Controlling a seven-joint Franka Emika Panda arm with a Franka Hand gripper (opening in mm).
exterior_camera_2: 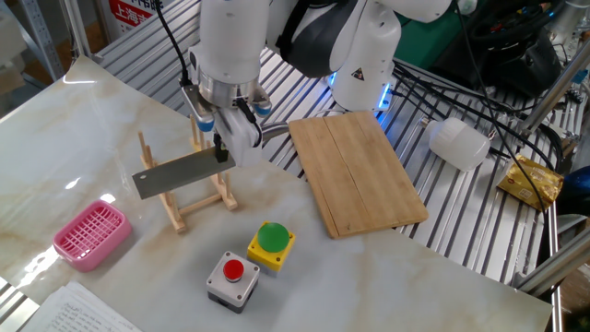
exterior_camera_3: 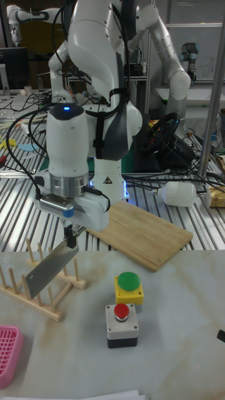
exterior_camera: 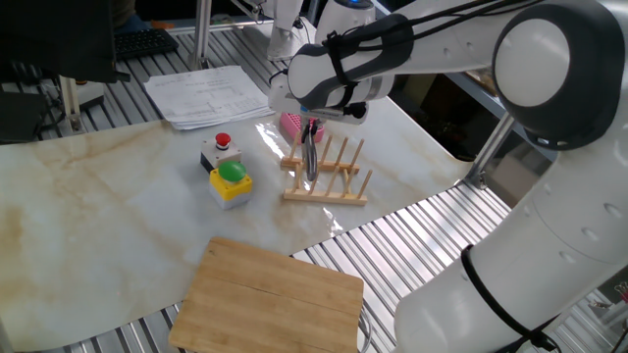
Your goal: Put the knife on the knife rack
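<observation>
End effector (exterior_camera_2: 221, 148) clamped on the knife (exterior_camera_2: 182, 173) at the handle end, blade on edge and tilted, tip low. I read this grip as chosen so the thin blade can slot between the pegs of the knife rack (exterior_camera_2: 189, 189). Knife sits in the air over the rack; I cannot tell if it touches a peg. Pink basket (exterior_camera_2: 88, 231) and button boxes (exterior_camera_2: 249, 265) stand apart on the desk (exterior_camera_2: 387, 277), outside the path.

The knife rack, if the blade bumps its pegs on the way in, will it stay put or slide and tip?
The knife rack looks like light wood sitting loose on smooth marble-look tabletop, so it would probably slide. Its tall thin pegs and narrow base suggest it might tip if the knife pushes high.
</observation>
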